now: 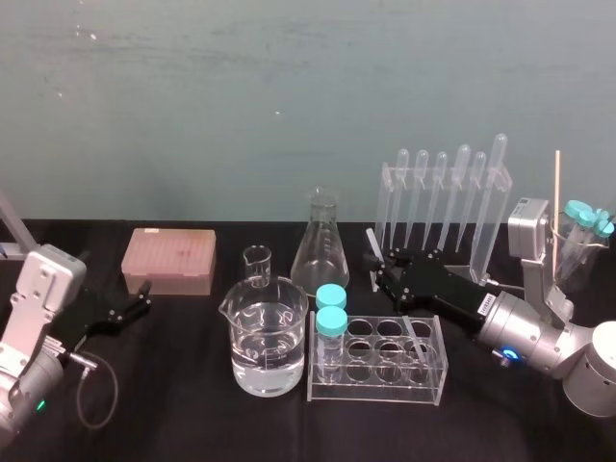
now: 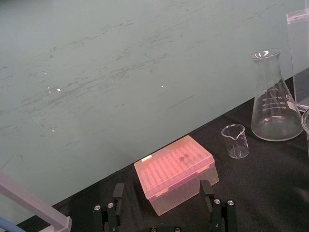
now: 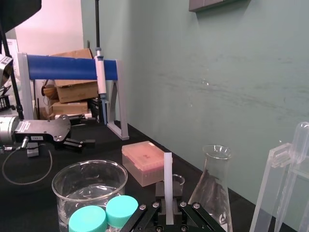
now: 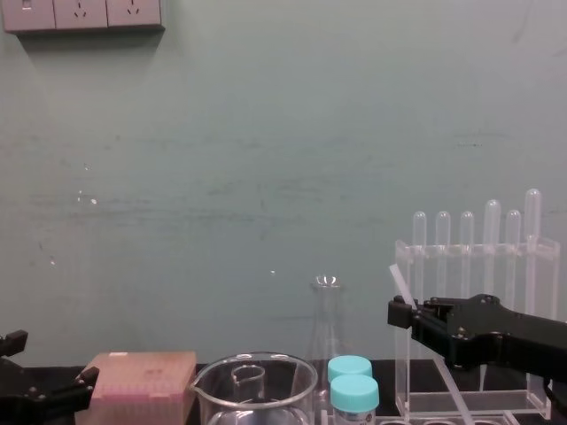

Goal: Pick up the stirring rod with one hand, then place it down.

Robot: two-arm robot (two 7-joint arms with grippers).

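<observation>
Clenching stirring rod upright, right gripper between flask and test-tube rack, left gripper parked, spread

Silver-grey arms end in a bulky black left gripper and right gripper. A thin grey cable loops off the left wrist; a blue light marks the right.

Teal wall (scuffed), sockets high up, black tabletop, cardboard boxes beyond.
</observation>
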